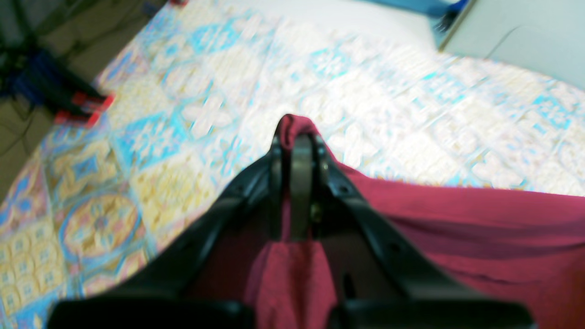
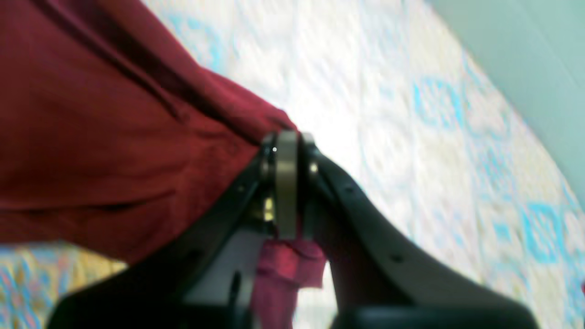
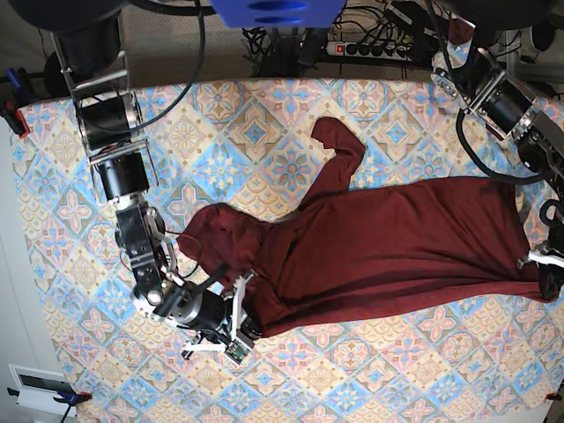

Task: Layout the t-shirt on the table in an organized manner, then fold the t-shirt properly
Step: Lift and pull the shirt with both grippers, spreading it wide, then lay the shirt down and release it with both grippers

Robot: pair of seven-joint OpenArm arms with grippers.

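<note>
On bench: right tool clamped tight on t-shirt corner; left tool likewise, near bench edge. Bare cloth all round.

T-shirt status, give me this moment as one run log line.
stage: layout | left tool: shut on t-shirt | right tool: shut on t-shirt | shirt stretched between both over table | sleeve bunched | fold: not started

Both wrist views were blurred, smearing the worktop pattern. In the base view the left hand sat at the frame's right edge, partly cut off, and the t-shirt hid its fingertips there.
</note>
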